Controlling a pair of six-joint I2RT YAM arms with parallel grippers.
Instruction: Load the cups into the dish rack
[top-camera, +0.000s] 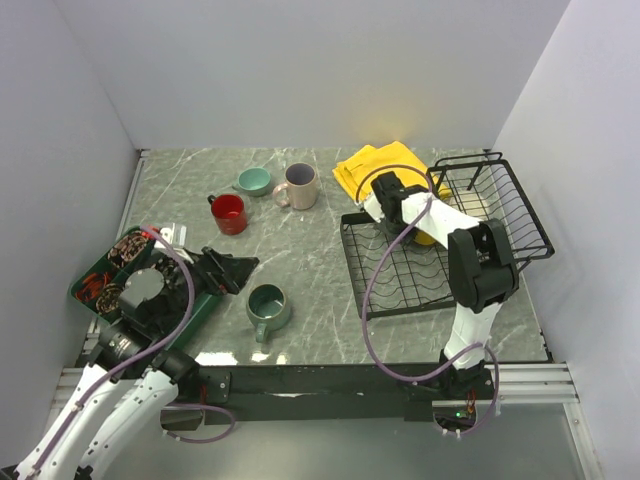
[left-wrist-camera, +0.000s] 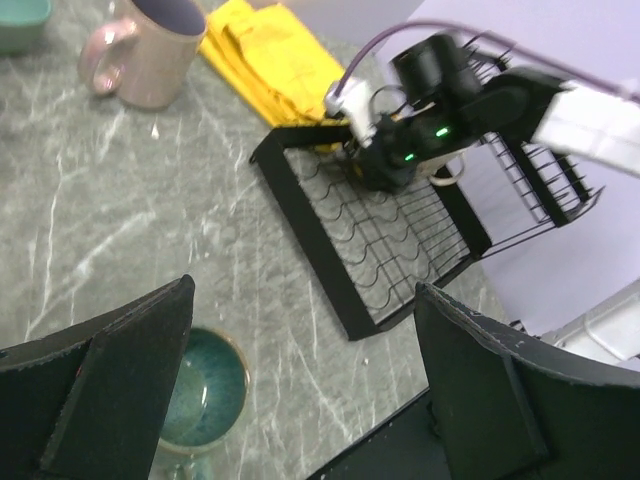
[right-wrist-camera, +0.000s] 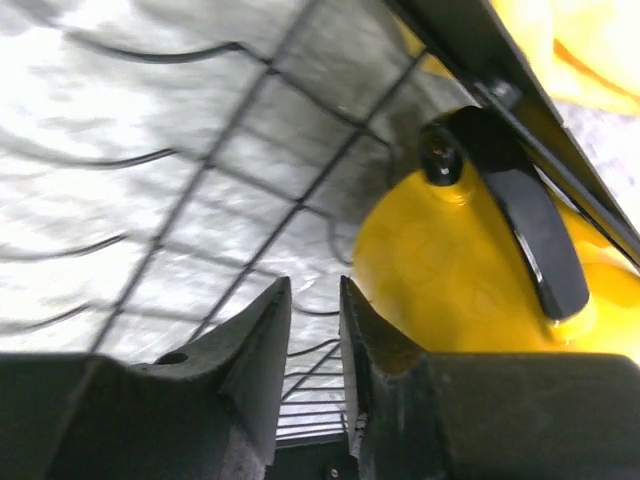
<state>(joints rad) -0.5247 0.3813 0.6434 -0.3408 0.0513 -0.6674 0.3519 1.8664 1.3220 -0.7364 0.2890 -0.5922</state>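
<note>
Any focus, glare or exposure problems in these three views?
Top external: sharp, evenly lit, slight glare on the table near its front edge. Left wrist: own fingers dark and soft, background clear. Right wrist: too close, yellow mug and dish rack wires blurred, table beneath washed out.

The rack (top-camera: 352, 268) is black wire and sits on the right of the table. Its flat tined tray is nearer the middle and its raised basket is at the far right.

The yellow mug (right-wrist-camera: 440, 290) lies in the tray close to the frame, mostly hidden from above.

Four cups stand upright on the table, left of the rack. The grey-teal mug (top-camera: 268, 305) is near the front edge, its handle pointing forward and its inside glazed teal. Farther back, the red mug (top-camera: 229, 213) has its handle to the left. Behind it, the small teal cup (top-camera: 254, 180) sits just beside the pink mug (top-camera: 299, 185), whose handle points left.
</note>
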